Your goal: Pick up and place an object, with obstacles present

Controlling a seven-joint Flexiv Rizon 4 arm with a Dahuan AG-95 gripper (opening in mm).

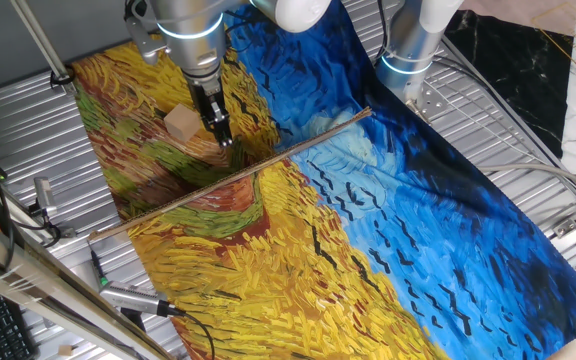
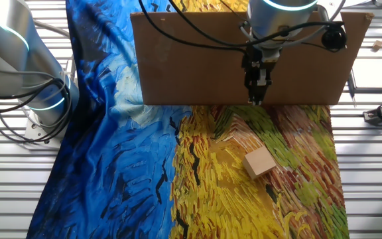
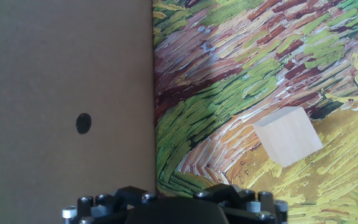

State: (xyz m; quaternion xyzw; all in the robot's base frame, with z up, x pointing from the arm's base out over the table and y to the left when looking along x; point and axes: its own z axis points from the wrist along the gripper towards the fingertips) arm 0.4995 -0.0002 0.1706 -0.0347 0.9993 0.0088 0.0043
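The object, a light tan wooden cube (image 1: 181, 122), lies on the painted cloth; it also shows in the other fixed view (image 2: 259, 162) and at the right of the hand view (image 3: 288, 135). The obstacle is a thin brown board standing on edge (image 2: 197, 60). It looks like a thin rod in one fixed view (image 1: 238, 172) and fills the left of the hand view (image 3: 61, 93). My gripper (image 1: 224, 140) hangs between cube and board (image 2: 254, 99), fingers together and empty, its tips just above the cloth. The hand view also shows part of the hand.
A Van Gogh-style cloth (image 1: 388, 240) covers the ribbed metal table (image 1: 28, 130). A second arm's base (image 1: 408, 50) stands at the cloth's far edge. Cables and a pen-like tool (image 1: 133, 298) lie at the near left.
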